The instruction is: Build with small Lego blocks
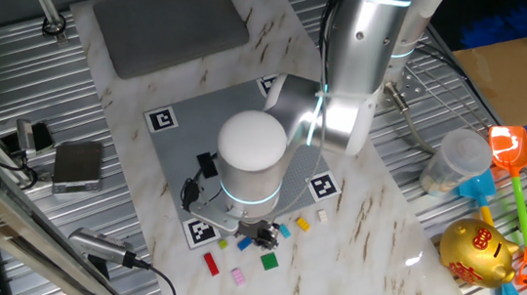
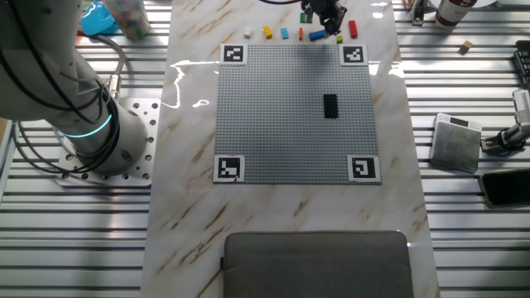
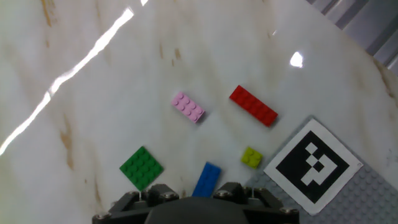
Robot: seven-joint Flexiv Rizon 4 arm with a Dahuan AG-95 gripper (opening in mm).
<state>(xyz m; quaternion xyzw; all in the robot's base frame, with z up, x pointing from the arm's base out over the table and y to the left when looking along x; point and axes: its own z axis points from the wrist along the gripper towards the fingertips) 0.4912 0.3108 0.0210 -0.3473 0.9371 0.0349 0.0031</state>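
One black block (image 2: 330, 105) sits on the grey baseplate (image 2: 281, 116), right of centre in the other fixed view. Nothing else is placed there, so I judge the build barely begun.

Remaining blocks lie loose on the marble bench (image 2: 190, 215), strung along one baseplate edge, just off it. Hand view shows five: red (image 3: 253, 106), pink (image 3: 188, 107), green square (image 3: 142, 167), small yellow-green (image 3: 252, 157), blue (image 3: 206, 179). More sit farther along the row: yellow (image 2: 267, 32), light blue (image 2: 284, 34), white (image 2: 248, 32).

Gripper (image 2: 325, 14) hangs low over the row's end near a corner marker (image 3: 312, 165). Blue block lies nearest the housing at the bottom of the hand view, likely the next pick. Fingertips show at the bottom of the hand view; the jaws are spread partway and hold nothing.

Room: blocks are spaced apart, none touching. Yellow-green is just beside the marker and near blue, so the tightest spot is there. Pink and red are well clear. Beyond the row there is open marble, then the ribbed metal surround (image 2: 464, 232). Baseplate studs are free all round the black block. Clutter — toy shovels (image 1: 516, 174), gold piggy bank (image 1: 476, 252) — sits well off to the side.
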